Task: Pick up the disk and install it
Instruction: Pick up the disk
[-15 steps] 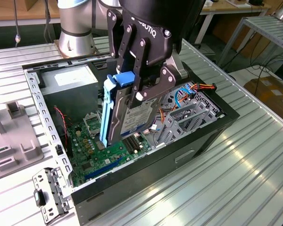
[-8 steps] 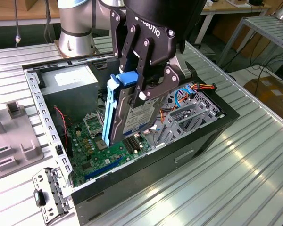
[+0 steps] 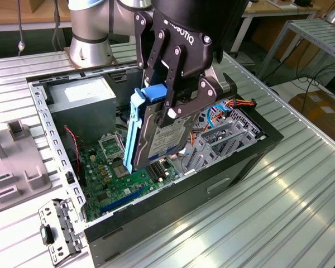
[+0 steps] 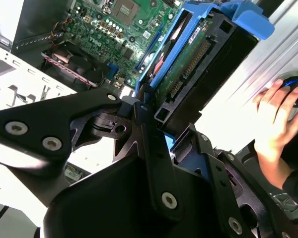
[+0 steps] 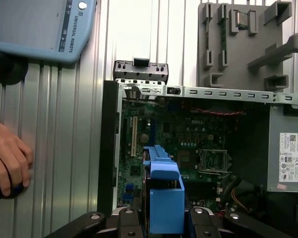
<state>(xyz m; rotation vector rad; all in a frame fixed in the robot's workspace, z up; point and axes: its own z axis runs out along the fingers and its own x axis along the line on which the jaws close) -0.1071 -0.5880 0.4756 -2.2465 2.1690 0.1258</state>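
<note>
The disk (image 3: 164, 137), a silver hard drive with a white label and blue plastic side rails, hangs upright over the open computer case (image 3: 251, 159). My black gripper (image 3: 176, 103) is shut on it near its upper end, fingers pressing both flat faces. Below the disk lies the green motherboard (image 3: 114, 178). To the exterior view's right is the grey metal drive bay (image 3: 226, 139) with orange and blue cables. In the second wrist view the disk (image 4: 198, 64) shows its connector edge and blue rail. The first wrist view looks down on its blue rail (image 5: 164, 198) above the motherboard (image 5: 188, 139).
A grey power-supply box (image 3: 81, 103) sits at the case's back. A grey fixture block (image 3: 14, 167) and a small metal bracket (image 3: 58, 229) lie on the ribbed table at the exterior view's left. A person's hand (image 5: 7, 161) rests on the table beside a teach pendant (image 5: 37, 27).
</note>
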